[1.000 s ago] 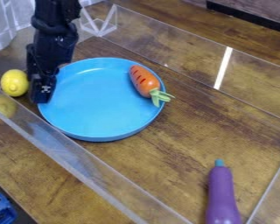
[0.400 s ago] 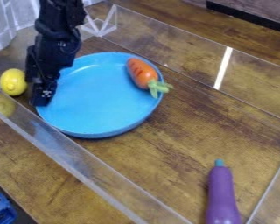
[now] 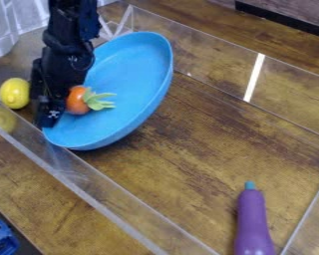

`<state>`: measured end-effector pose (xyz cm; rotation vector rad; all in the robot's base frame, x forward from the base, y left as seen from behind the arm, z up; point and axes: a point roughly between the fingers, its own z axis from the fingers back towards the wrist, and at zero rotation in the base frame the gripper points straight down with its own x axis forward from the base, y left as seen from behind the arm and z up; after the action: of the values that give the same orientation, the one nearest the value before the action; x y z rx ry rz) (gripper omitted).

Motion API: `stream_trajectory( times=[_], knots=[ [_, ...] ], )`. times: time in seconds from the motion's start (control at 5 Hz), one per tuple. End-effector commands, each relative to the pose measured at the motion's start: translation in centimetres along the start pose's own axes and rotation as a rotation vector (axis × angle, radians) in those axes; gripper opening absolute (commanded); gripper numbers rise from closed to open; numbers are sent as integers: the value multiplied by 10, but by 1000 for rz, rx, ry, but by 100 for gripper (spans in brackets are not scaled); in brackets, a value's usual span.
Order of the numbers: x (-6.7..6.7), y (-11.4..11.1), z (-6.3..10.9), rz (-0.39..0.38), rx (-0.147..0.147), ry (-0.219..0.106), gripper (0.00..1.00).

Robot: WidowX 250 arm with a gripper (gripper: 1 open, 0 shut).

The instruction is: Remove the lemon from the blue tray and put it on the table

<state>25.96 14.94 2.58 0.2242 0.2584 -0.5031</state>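
1. The lemon (image 3: 13, 94) lies on the surface (image 3: 215, 149), just outside the blue tray (image 3: 143, 70) on its left, by the clear wall.
2. The tray is tilted, its far-right rim lifted; the toy carrot (image 3: 80, 99) lies at its low left side against the arm. If the arm presses on, the tray may flip, spill the carrot, or knock the lemon.
3. The gripper (image 3: 48, 108) points steeply down at the tray's left edge, jaws spread, holding nothing.
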Motion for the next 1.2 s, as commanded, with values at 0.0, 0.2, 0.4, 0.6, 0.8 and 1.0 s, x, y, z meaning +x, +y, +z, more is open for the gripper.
stream_trajectory(
  times=[0.0,0.2,0.4,0.6,0.8,1.0],
  knots=[
    [9,-9,-2,-6,12,-7,100],
    [12,-10,-5,-1,13,-16,100],
    [15,-10,-8,5,13,-26,100],
    [18,-11,-11,10,12,-34,100],
    [21,-12,-15,12,10,-42,100],
    [24,-14,-18,14,7,-48,100]
  ],
)
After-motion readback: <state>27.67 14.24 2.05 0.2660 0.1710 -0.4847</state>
